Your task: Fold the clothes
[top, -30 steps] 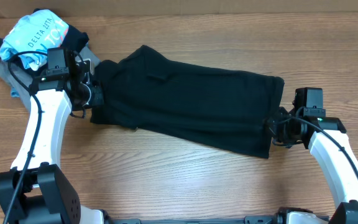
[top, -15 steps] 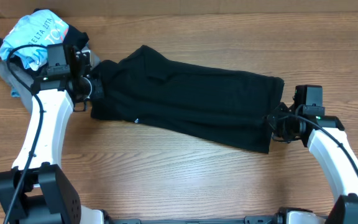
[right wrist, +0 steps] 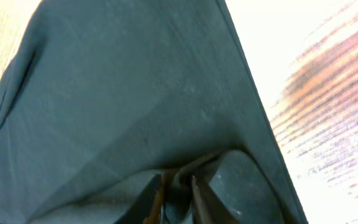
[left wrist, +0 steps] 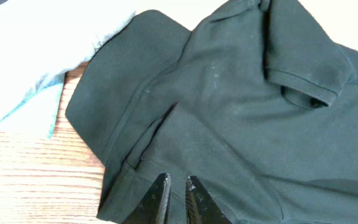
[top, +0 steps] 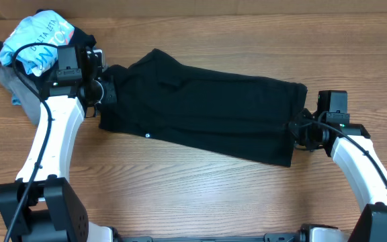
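The black garment [top: 207, 111] lies stretched across the wooden table [top: 180, 195], with a tiny white logo [top: 146, 134] near its front edge. My left gripper [top: 106, 94] is at its left end, slightly open above the fabric. In the left wrist view the fingers [left wrist: 160, 190] stand almost together above the cloth [left wrist: 229, 112], the left gripper [left wrist: 178, 186] near a hem. My right gripper [top: 295, 131] is at the right end, shut on a fold. In the right wrist view the right gripper [right wrist: 178, 186] pinches bunched cloth [right wrist: 135, 93].
A light blue shirt with dark blue and red lettering [top: 35, 40] lies on a grey garment [top: 9, 77] at the back left, close behind my left arm. The grey fabric also shows in the left wrist view [left wrist: 36, 56], touching the black garment's corner.
My left gripper has moved toward the back of the table, above the garment; the white logo has come into view. The right gripper has barely shifted.
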